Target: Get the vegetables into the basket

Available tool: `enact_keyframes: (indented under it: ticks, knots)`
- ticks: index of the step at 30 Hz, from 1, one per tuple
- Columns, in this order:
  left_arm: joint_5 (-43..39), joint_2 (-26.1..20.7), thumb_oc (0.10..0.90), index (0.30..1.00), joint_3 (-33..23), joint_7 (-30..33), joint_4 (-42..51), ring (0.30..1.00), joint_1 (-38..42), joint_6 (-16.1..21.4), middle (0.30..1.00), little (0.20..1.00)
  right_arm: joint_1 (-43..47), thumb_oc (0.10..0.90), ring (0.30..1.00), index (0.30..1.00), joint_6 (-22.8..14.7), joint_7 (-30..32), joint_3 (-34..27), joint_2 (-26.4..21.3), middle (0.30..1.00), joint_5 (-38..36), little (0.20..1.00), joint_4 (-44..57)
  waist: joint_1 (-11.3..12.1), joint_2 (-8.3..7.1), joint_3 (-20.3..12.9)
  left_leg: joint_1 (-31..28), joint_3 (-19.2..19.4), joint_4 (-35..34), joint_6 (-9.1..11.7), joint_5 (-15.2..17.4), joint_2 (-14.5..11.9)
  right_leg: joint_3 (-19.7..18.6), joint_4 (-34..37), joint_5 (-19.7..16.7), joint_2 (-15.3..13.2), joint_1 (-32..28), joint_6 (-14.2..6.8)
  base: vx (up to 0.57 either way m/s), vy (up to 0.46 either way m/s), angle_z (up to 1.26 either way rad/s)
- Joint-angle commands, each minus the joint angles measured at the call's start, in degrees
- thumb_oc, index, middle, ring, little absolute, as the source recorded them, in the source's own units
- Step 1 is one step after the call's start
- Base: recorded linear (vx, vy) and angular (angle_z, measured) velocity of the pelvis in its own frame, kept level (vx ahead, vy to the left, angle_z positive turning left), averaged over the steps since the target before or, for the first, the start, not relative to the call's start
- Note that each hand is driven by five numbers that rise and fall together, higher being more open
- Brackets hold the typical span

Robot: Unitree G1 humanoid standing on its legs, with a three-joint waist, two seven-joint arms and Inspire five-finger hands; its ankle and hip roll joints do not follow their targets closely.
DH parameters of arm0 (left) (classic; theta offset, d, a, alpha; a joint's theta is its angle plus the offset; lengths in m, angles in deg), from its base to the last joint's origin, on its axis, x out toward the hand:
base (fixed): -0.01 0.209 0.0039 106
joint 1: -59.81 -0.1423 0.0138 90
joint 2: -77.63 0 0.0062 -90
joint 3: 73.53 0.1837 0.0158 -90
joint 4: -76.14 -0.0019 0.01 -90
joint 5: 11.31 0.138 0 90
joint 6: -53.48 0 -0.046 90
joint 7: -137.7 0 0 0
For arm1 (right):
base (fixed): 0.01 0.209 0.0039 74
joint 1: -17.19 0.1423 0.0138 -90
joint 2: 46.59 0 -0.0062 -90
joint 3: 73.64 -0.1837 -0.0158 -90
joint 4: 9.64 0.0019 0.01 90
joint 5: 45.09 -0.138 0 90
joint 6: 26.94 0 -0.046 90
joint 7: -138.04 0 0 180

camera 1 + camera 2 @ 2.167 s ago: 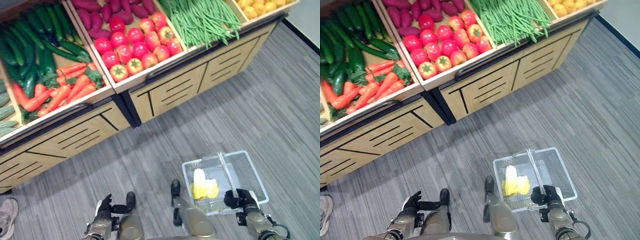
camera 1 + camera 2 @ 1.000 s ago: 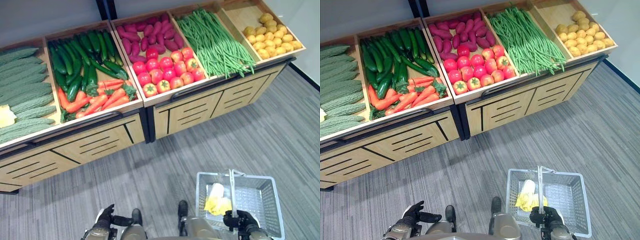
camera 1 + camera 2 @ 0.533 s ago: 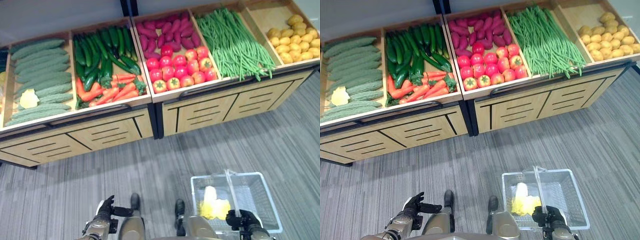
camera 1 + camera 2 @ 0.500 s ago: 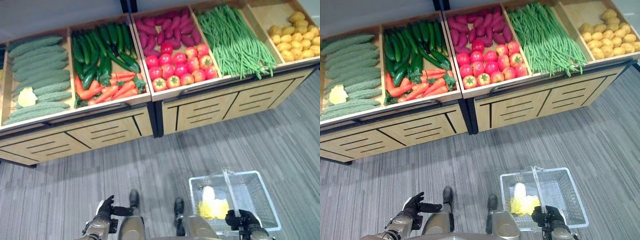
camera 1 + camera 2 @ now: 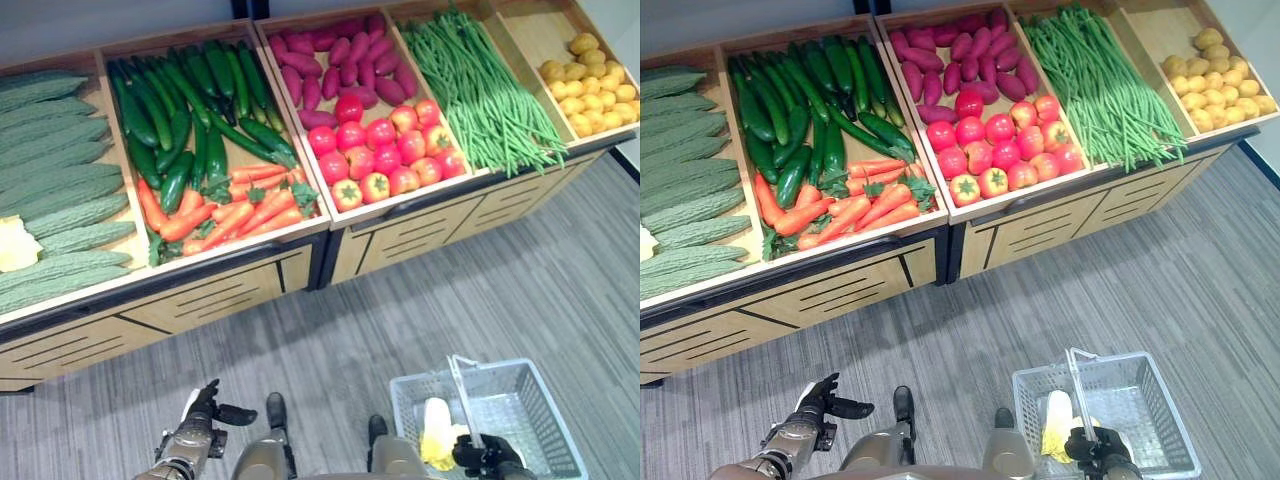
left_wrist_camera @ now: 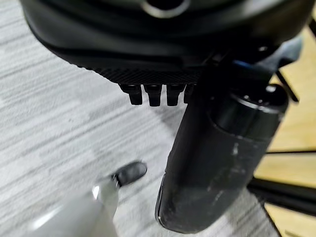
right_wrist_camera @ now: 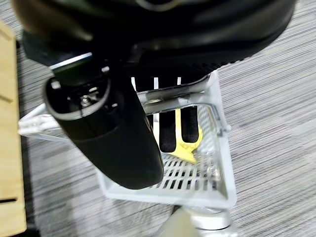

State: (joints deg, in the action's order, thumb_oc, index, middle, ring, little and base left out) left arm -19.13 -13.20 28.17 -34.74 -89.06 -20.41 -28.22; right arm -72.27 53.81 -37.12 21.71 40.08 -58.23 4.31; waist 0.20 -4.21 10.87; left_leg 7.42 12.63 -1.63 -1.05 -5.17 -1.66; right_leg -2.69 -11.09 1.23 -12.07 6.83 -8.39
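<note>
Both hands kept their poses: right hand (image 5: 1092,446) stayed clenched on the basket (image 5: 1160,415) handle (image 5: 1077,385), left hand (image 5: 812,405) stayed spread, empty.

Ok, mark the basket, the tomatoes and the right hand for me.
basket (image 5: 545,400): left eye view, on its bare mesh floor.
tomatoes (image 5: 1000,128): right eye view, on a tomato mid-pile.
right hand (image 5: 480,455): left eye view, on its dark back, fingers curled round the basket handle.

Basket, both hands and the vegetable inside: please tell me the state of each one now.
basket: hanging by its handle from the right hand, above the floor.
right hand: fingers curled round the basket handle.
left hand: open, holding nothing, low beside the robot.
yellow-white vegetable: lying inside the basket.
</note>
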Motion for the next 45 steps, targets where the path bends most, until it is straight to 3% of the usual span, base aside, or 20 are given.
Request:
enact_keyframes:
  ticks: [1,3,6,8,9,14,18,21,29,36,42,45]
  knots:
    - [0.69,-1.01,0.9,1.0,-1.11,0.66,0.2,1.0,-3.62,0.63,1.0,1.0,-0.23,0.4,0.3,0.3,-1.67,0.32,0.68,-0.72,0.3,0.41,0.3,2.24,0.42,-2.86,-0.84,7.59,-2.26,6.12,2.29,2.35,-3.11,-0.63,2.46,-16.84,-5.46,-5.6,-3.59,0.13,0.144,-0.18]
    - [0.03,-1.32,0.9,1.0,-1.35,0.73,0.49,1.0,-3.46,0.6,1.0,1.0,0.68,0.4,0.3,0.3,-1.79,0.52,1.22,-0.82,0.3,0.57,0.3,2.84,1.09,-2.45,-0.37,6.53,-2.29,5.02,1.51,2.56,-3.02,0.97,-1.42,-18.12,-5.48,-3.95,-3.42,0.07,0.12,-0.13]
    - [-0.1,-1.67,0.9,1.0,-0.99,0.73,0.65,1.0,-2.44,0.49,1.0,1.0,1.46,0.4,0.3,0.3,-2.07,0.5,2.29,-0.76,0.3,0.38,0.3,3.31,1.22,-1.99,0.56,4.3,-3.12,3.93,1.03,3.34,-2.32,1.8,-4.71,-17.01,-4.66,-1.61,-2.77,0.09,0.087,-0.05]
    - [-0.29,-1.94,0.9,1.0,-0.98,1.05,0.33,1.0,-1.87,0.51,1.0,1.0,2.21,0.4,0.3,0.3,-2.19,0.61,2.59,-0.7,0.3,0.11,0.3,3.41,0.77,-1.67,1.13,2.73,-3.37,2.97,1.37,3.51,-2.21,2.87,-3.06,-15.16,-4.08,1.21,-2.23,0.15,-0.003,0.19]
    - [-0.61,-2.15,0.9,1.0,-1.15,1.23,-0.02,1.0,-1.19,0.5,1.0,1.0,2.94,0.4,0.3,0.3,-2.34,0.84,2.81,-0.58,0.3,-0.12,0.3,3.76,0.04,-1.16,2.27,1.33,-4.21,2.9,2.18,4.02,-2.71,4.21,1.35,-10.92,-3.33,3.88,-2.06,0.21,-0.098,0.25]
    - [-0.76,-1.73,0.9,1.0,-1.58,1.49,-0.71,1.0,-1.61,0.57,1.0,1.0,3.08,0.4,0.3,0.3,-2.57,0.97,2.94,-0.39,0.3,-0.09,0.3,4.22,-1.56,-1.37,3.75,-1.51,-7.24,4.83,3.68,6.57,-3.05,3.32,9.49,-11.01,-2.78,7.47,-3.27,0.19,-0.162,0.37]
    - [-1.45,-1.27,0.9,1.0,-3.23,1.28,-2.39,1.0,-2.74,0.44,1.0,1.0,2.25,0.4,0.3,0.3,-2.59,0.59,2.91,-0.31,0.3,-0.26,0.3,3.88,-1.53,-1.43,3.11,-2.49,-9.32,5.39,5.01,7.08,-3.56,3.05,9.39,-9.52,-1.21,5.82,-2.37,0.12,-0.255,0.67]
    - [-3.46,-0.19,0.9,1.0,-5.01,1.55,-2.46,1.0,-4.04,0.5,1.0,1.0,1.18,0.4,0.3,0.3,-2.78,0.63,2.39,-1.09,0.3,-0.52,0.3,3.55,-1.48,-0.12,1.97,-3.03,-10.95,3.28,6.62,4.9,-6.07,5.22,9.73,-7.96,1.2,3.96,-0.83,0.08,-0.275,0.37]
    - [-2.09,1.14,0.9,1.0,-4.39,1.83,-3.57,1.0,-4.52,-0.19,1.0,1.0,0.11,0.4,0.3,0.3,-2.51,0.93,1.75,-1.57,0.3,-0.5,0.3,2.34,-2.55,1.39,0.61,-3.92,-9.61,0.75,7.75,3.03,-7.3,6.96,10.77,-7.1,1.83,2.14,-0.38,0.05,-0.08,0.16]
    - [-4.75,0.42,0.9,1.0,-10.73,6.77,-6.12,1.0,-6.1,-0.57,1.0,1.0,-1.18,0.4,0.3,0.3,-2.25,1.43,1.16,-1.02,0.3,0.69,0.3,0.33,-2.46,1.49,-1.54,-7.48,-7.91,-2.09,7.63,3.25,-7.11,6.18,13.4,-8.05,1.76,-0.26,-0.93,0.07,0.026,-0.08]
    - [-8.71,-4.67,0.9,1.0,-22.16,19.27,-8.14,1.0,-5.88,0.03,1.0,1.0,-2.19,0.4,0.3,0.3,-2.23,2.42,0.77,-0.54,0.3,2.17,0.3,-0.37,-2.37,1.12,-2.89,-9.38,-7.51,-3.37,7.59,3.68,-6.59,5.6,13.96,-8.49,1.15,-1.22,-1.59,0.04,0.048,-0.02]
    - [-10.89,-6.3,0.9,1.0,-25.78,21.49,-9.61,1.0,-6.53,0.17,1.0,1.0,-2.28,0.4,0.3,0.3,-2.14,2.46,0.82,-0.69,0.3,2.45,0.3,-0.38,-2.58,1.0,-3.35,-9.98,-7.12,-3.37,7.62,4.07,-6.51,5.4,14.24,-8.64,0.99,-1.56,-1.8,0.03,0.045,-0.1]
